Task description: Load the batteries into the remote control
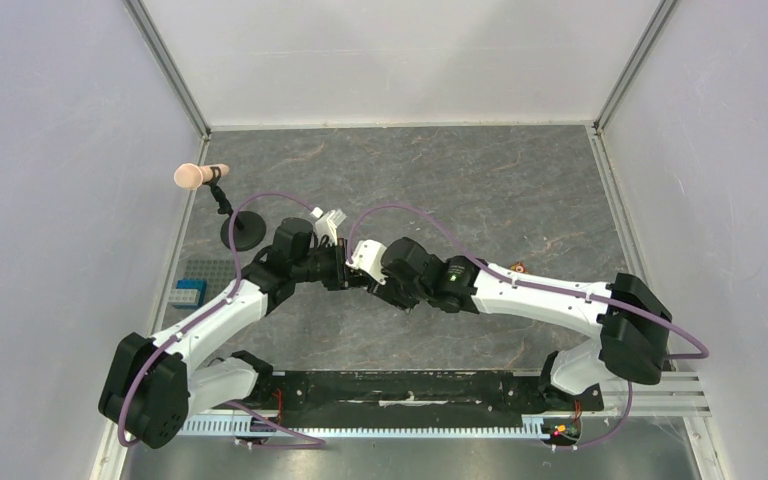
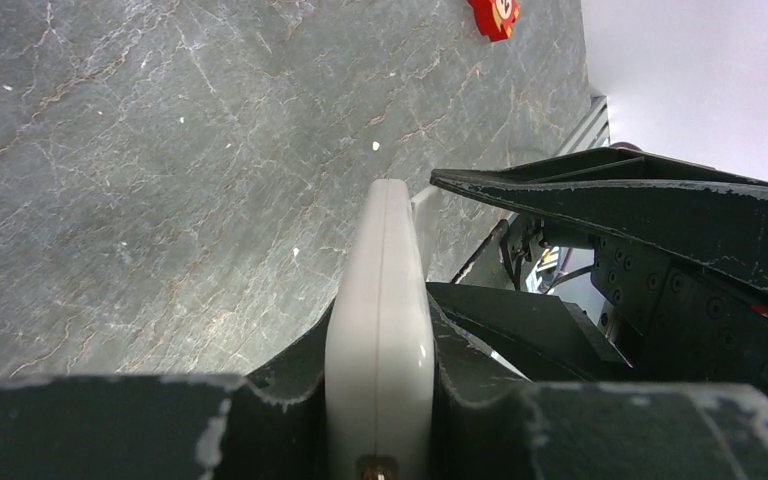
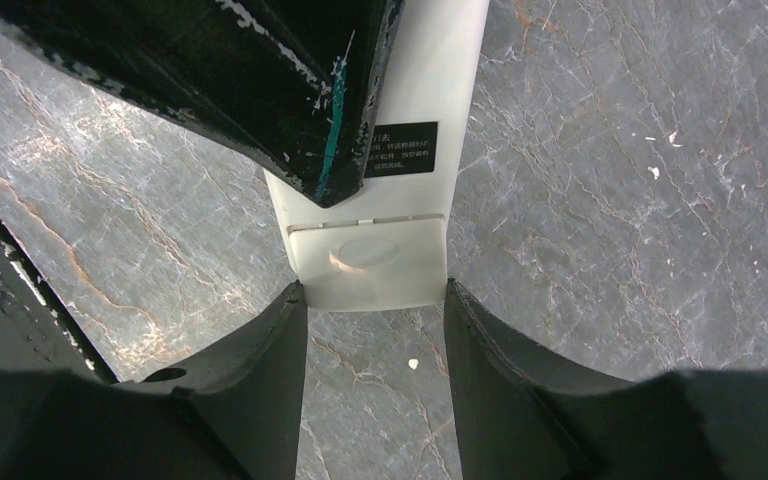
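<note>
Grey marbled stone counter (image 1: 520, 190). At centre frame above it, the left claw (image 1: 338, 268) is clamped on the slim white plastic remote control (image 3: 430, 90). The right claw (image 3: 373, 300) is closed on its cover end. A small red-orange object (image 2: 493, 14) lies right of centre.

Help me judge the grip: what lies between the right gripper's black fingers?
The end of the slim white plastic remote control fills the gap of the right gripper, as the right wrist view shows.
</note>
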`<state>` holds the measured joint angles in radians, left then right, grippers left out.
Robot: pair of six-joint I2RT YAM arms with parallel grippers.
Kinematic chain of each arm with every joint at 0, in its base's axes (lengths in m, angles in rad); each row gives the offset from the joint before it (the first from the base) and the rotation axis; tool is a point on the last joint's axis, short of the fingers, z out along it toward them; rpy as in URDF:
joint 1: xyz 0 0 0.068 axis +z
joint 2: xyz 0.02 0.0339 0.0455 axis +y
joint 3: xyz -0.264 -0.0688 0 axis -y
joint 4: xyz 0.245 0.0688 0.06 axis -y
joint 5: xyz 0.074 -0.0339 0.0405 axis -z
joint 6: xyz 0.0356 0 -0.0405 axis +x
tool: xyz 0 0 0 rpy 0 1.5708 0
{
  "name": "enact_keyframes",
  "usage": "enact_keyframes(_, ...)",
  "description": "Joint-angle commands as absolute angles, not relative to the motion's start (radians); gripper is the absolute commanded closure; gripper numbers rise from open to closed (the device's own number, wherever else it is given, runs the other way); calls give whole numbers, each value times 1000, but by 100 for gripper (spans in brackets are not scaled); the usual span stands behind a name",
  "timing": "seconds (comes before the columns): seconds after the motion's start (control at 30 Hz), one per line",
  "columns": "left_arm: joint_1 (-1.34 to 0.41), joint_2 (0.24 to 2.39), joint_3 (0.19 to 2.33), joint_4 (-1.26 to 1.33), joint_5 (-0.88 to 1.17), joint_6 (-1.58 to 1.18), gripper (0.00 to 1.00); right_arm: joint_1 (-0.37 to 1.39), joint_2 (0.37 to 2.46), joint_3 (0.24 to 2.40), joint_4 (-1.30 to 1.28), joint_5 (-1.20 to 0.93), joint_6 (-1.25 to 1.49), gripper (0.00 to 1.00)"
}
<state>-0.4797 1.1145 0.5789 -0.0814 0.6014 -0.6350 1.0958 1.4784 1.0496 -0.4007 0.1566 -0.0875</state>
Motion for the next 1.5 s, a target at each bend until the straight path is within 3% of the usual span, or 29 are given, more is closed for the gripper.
enact_keyframes(0.0, -487, 1104, 618, -53, 648, -609, 98, 1096, 1502, 1107, -376, 161, -56, 64)
enact_keyframes(0.83, -487, 1113, 603, -5, 715, -653, 98, 1075, 1514, 1132, -296, 136, -7, 63)
enact_keyframes(1.47, -487, 1125, 584, 144, 807, -826, 98, 1050, 1527, 1132, -299, 102, -33, 51)
